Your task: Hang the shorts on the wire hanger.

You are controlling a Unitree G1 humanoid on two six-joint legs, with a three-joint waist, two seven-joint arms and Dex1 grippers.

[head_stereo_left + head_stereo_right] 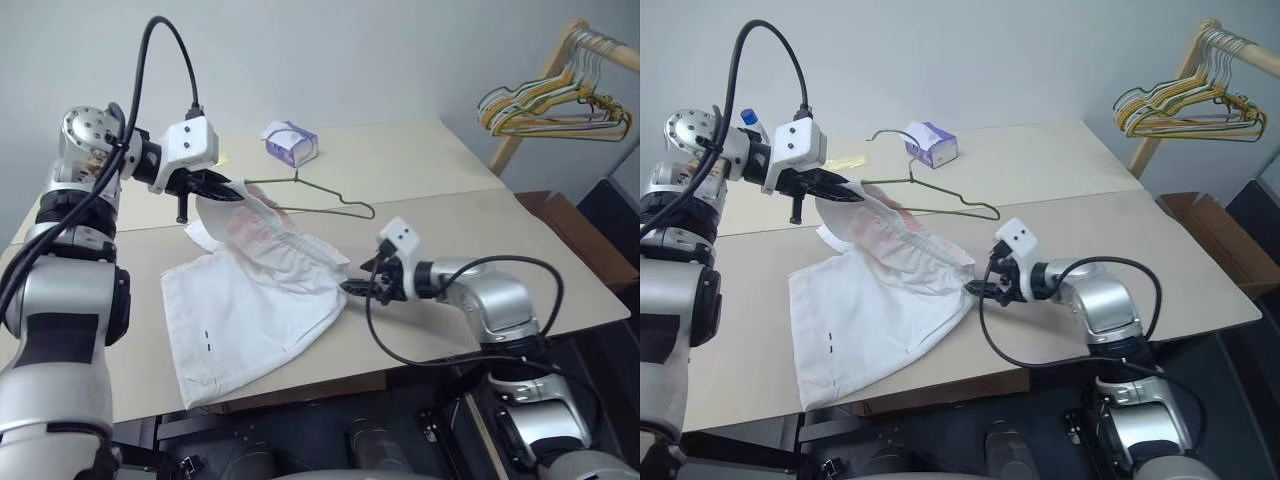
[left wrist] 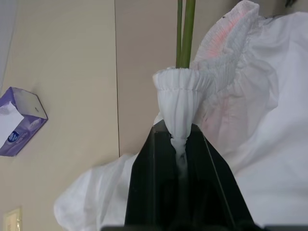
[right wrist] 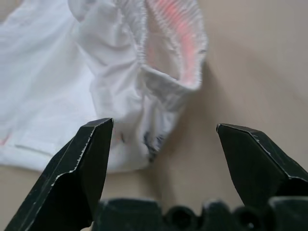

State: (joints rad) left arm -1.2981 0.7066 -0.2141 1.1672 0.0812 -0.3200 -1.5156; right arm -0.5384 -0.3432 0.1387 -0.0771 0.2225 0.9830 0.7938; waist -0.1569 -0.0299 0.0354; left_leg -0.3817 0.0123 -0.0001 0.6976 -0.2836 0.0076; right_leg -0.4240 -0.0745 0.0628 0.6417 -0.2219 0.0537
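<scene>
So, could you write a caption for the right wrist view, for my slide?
Open right gripper facing the gathered waistband of the white shorts on the table.

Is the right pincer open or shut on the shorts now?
Open. The right pincer has its fingers spread wide, with the shorts lying loose just ahead of them, not pinched.

Perhaps lab: bare table (image 1: 560, 270), hanger rack (image 1: 545, 85)

left gripper (image 1: 232, 190) is raised, aimed right and down, its fingers pinched together. right gripper (image 3: 161, 139) sits low, its fingers (image 3: 86, 159) spread wide.
</scene>
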